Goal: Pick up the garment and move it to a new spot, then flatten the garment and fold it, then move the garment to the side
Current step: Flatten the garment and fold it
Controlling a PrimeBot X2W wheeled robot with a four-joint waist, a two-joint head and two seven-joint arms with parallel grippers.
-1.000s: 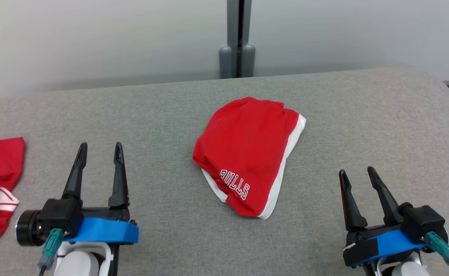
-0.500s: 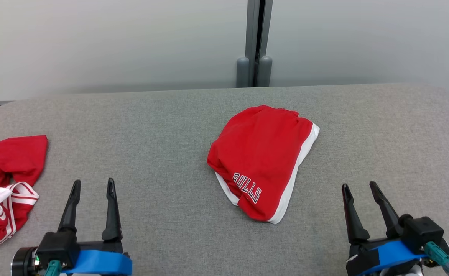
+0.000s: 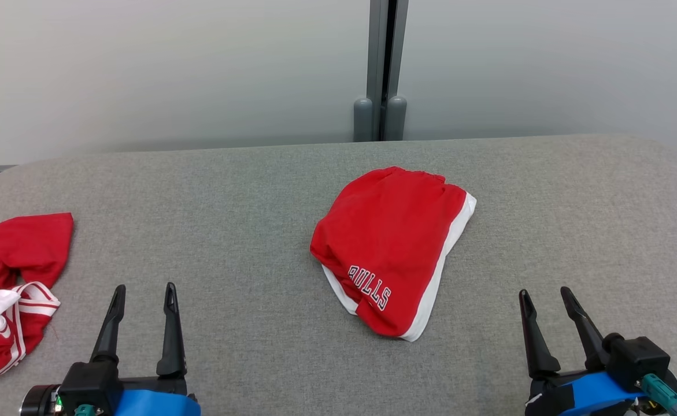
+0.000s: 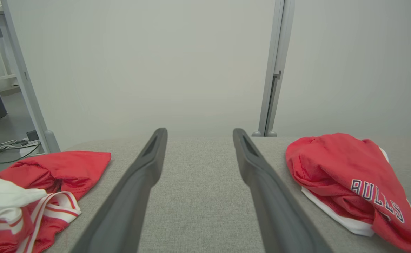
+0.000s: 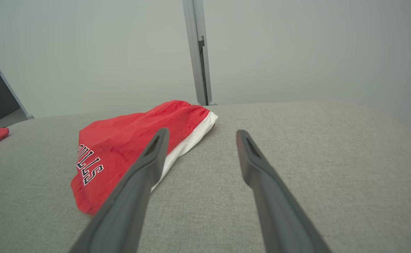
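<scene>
**Red shorts at mid-table, both grippers empty**

Garment: red shorts (image 3: pixel 390 248) with a white side stripe and "BULLS" lettering. They lie near the middle of the grey upholstered surface (image 3: pixel 228 190), bunched into a compact shape with a slightly rumpled far end. Nothing is touching them.

Left gripper (image 3: pixel 145 286): fingers spread wide and empty, low at the near left edge. The shorts are off to its right, well apart.

Right gripper (image 3: pixel 544 291): fingers also spread and empty, low at the near right edge. The shorts lie ahead and to its left. In the right wrist view its left finger crosses the white stripe, but that is overlap in the picture only. I read no contact.

Key relation: the long axis of the shorts runs roughly away from the robot, with the far end leaning right. The white stripe follows the right-hand edge down to the near corner. That corner points between the two grippers and sits closer to the right one, so the right arm looks to have the shorter reach.

Judgement: the shorts look bunched, not neatly folded, so picking them up, flattening and folding may still be to come. Not certain.

Also present: a crumpled red and white garment (image 3: pixel 8 289) at the far left edge, nearer the left gripper and well apart from the shorts.
</scene>
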